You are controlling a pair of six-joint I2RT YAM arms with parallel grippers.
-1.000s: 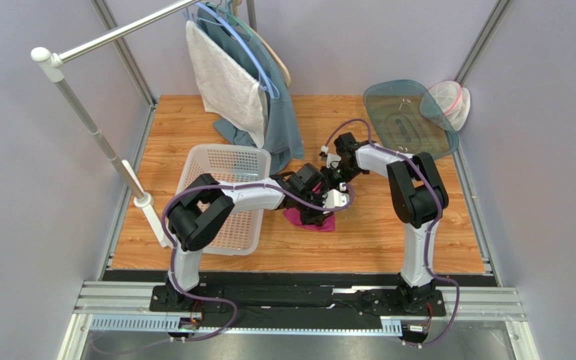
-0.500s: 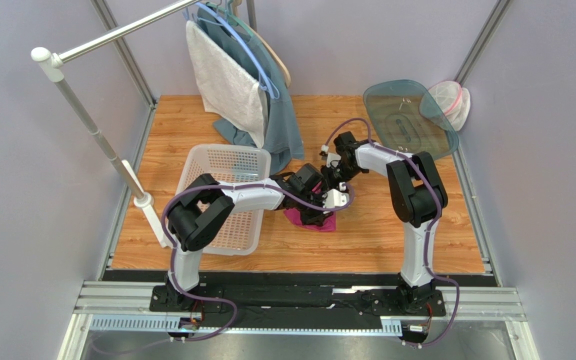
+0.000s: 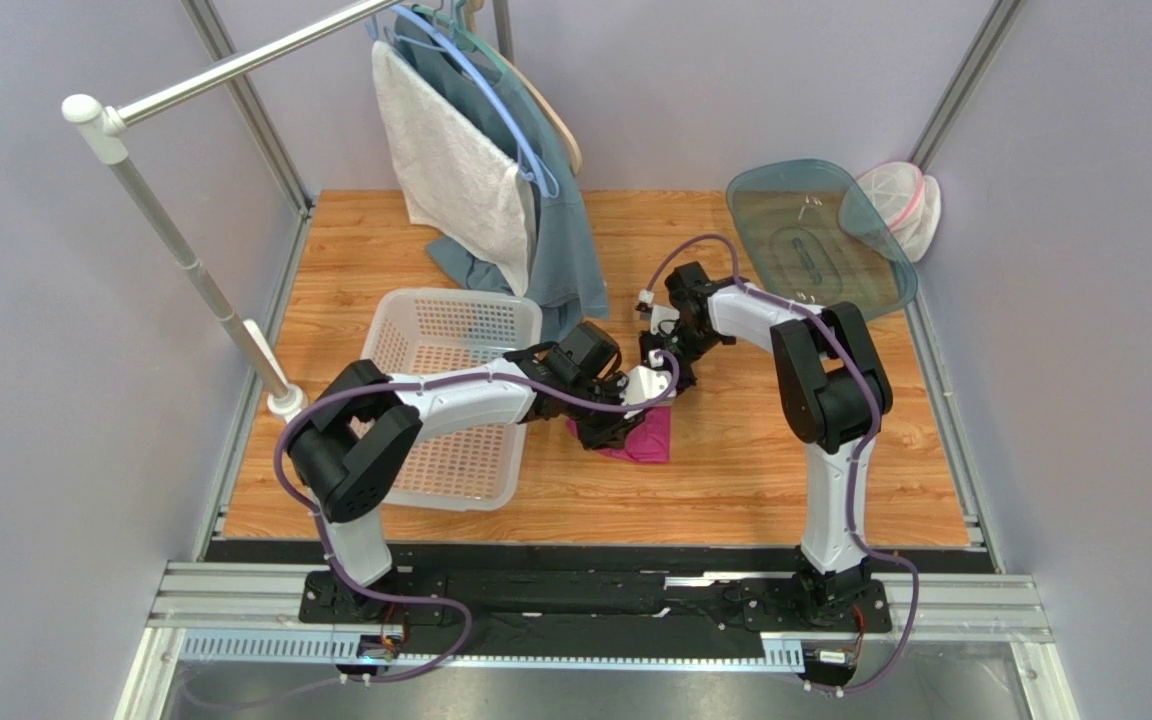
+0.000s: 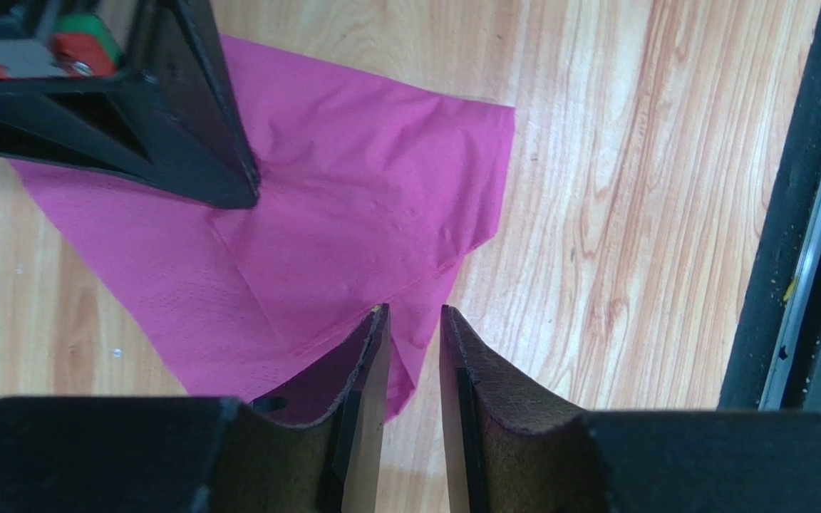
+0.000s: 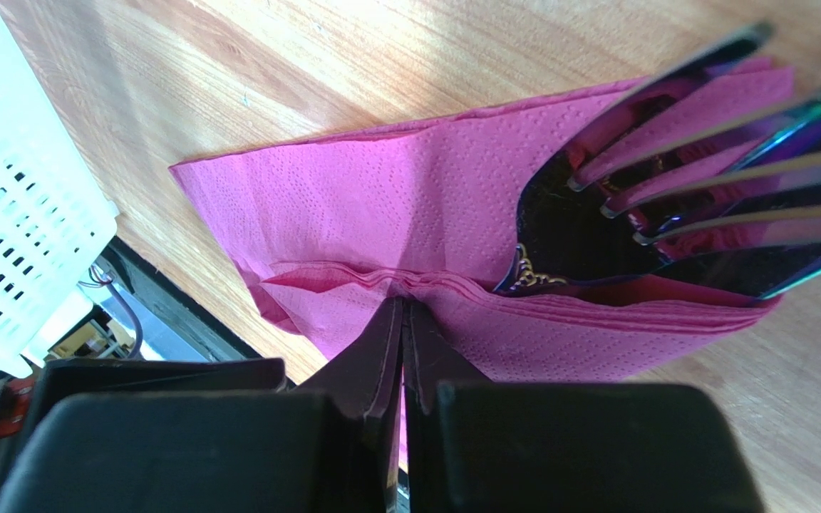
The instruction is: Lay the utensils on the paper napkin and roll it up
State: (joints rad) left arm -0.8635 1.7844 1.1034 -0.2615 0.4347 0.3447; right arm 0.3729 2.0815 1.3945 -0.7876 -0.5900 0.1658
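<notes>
The magenta paper napkin (image 3: pixel 639 437) lies folded on the wood between the two arms. In the right wrist view the utensils (image 5: pixel 693 160), shiny purple fork tines and a spoon bowl (image 5: pixel 559 230), lie tucked inside the napkin's (image 5: pixel 383 203) fold. My right gripper (image 5: pixel 404 308) is shut on the folded edge of the napkin. In the left wrist view my left gripper (image 4: pixel 413 312) hovers over a napkin (image 4: pixel 351 203) corner. Its jaws stand a narrow gap apart with nothing between them. The right gripper's fingers (image 4: pixel 195 150) press into the napkin's far side.
A white basket (image 3: pixel 455 393) sits just left of the napkin and shows at the left edge of the right wrist view (image 5: pixel 19 192). A grey-white towel (image 3: pixel 455 165) and a teal cloth (image 3: pixel 570 255) hang behind. A teal lid (image 3: pixel 815 233) leans at the back right.
My left arm has swung its elbow to the left and its gripper has drawn back off the napkin, jaws parting slightly. More of the napkin shows. The right gripper has closed tighter.
</notes>
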